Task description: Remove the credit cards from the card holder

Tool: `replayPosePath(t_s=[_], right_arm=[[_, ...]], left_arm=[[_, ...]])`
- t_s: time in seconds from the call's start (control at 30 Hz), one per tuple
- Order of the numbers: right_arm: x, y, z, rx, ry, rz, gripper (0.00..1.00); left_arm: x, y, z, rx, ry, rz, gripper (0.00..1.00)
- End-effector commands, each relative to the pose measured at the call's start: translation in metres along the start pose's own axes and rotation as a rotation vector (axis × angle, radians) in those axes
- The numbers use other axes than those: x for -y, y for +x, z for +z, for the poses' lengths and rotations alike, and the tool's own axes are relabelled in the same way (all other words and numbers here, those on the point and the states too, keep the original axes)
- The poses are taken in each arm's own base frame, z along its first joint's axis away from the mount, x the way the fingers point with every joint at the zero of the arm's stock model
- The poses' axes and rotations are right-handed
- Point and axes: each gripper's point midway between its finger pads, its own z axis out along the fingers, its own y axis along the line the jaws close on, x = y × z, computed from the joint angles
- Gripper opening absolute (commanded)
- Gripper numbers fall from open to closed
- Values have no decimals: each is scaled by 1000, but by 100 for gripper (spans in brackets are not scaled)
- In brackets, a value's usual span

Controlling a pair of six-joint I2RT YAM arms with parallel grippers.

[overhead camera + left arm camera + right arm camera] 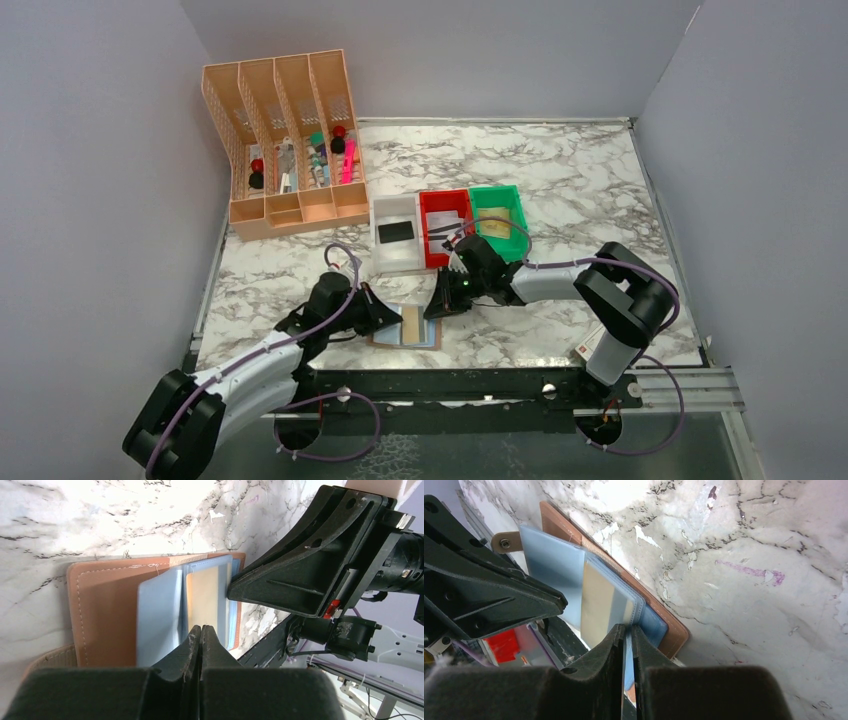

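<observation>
The credit card (604, 600) in the card holder (100, 615) lies just left of the right gripper (626, 630), whose jaws seem to pinch its sleeve; the left gripper (200, 629) jaws are shut, empty.

black left gripper (200, 628) fully closed, black right gripper (626, 627) nipping brown bifold card holder (100, 610) sleeve edge, tips facing

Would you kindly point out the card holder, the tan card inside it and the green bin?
card holder (100, 615), left wrist view, brown leather face
tan card (205, 597), left wrist view, middle of its face
green bin (496, 190), top view, far rim
</observation>
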Motion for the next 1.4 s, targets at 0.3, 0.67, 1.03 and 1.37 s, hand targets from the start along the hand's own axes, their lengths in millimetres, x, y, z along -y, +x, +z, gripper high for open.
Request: replayPosePath(t_s=[0.3, 0.67, 1.03, 1.37], right_arm=[[38, 26, -11, -72, 138, -32, 27], [7, 23, -22, -85, 30, -88, 31], [-12, 9, -24, -41, 16, -135, 31], [-19, 4, -24, -6, 87, -160, 38]], left_arm=[[-9, -16, -3, 29, -121, 81, 31], [-12, -41, -23, 102, -285, 139, 40], [-35, -13, -19, 8, -298, 109, 32], [-37, -12, -19, 18, -291, 95, 26]])
